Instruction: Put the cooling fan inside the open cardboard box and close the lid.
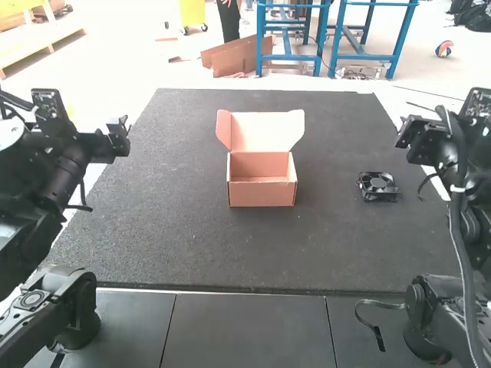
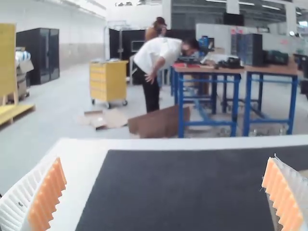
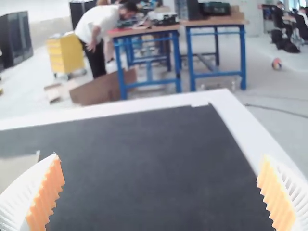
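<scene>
On the black mat [image 1: 153, 230] the cardboard box [image 1: 261, 180] sits at the centre, lid standing open. The left gripper [image 2: 163, 178] and right gripper [image 3: 159, 168] hang above the mat's left and right edges, both spread wide, holding nothing. The cooling fan [image 1: 378, 186] lies flat near the right edge. It is untouched, so grasping it seems the step in hand — the right gripper, nearer, must lower over it.

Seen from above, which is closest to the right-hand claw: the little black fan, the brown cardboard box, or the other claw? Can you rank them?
From the right gripper, in the high view:
1. The small black square cooling fan, lying on the dark mat at its right side.
2. The open brown cardboard box, at the mat's middle.
3. The left gripper, over the mat's left edge.
</scene>
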Tool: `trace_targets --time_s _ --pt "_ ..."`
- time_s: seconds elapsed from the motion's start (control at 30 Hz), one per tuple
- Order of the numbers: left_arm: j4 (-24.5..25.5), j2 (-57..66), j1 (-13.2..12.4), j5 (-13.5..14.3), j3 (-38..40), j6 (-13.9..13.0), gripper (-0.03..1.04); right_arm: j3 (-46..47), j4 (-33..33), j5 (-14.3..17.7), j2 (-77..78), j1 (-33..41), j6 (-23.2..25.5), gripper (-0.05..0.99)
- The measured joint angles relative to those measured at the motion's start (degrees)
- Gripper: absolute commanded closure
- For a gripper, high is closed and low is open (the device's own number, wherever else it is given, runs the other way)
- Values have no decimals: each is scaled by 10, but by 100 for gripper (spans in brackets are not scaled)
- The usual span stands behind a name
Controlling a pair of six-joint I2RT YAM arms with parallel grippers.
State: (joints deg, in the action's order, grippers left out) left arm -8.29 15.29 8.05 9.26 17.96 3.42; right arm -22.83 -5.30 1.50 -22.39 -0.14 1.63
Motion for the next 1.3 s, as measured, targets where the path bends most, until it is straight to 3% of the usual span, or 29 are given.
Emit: trace_targets --time_s 0.37,0.53,0.67,0.83,1.13,1.3 --pt "43 147 0 4 130 0 4 -223 180 58 -230 0 41 2" --pt "111 238 0 13 215 0 4 -311 249 70 -359 -2 11 2" --pt "192 309 -2 15 300 3 4 -368 281 73 -430 -15 -26 4" --pt "251 361 -7 15 362 3 4 -442 357 73 -504 -38 -57 4" --pt "310 377 -7 11 377 5 4 -532 452 45 -629 -94 -77 3" --pt "337 409 -7 -16 378 22 4 -534 462 34 -694 -106 -100 3"
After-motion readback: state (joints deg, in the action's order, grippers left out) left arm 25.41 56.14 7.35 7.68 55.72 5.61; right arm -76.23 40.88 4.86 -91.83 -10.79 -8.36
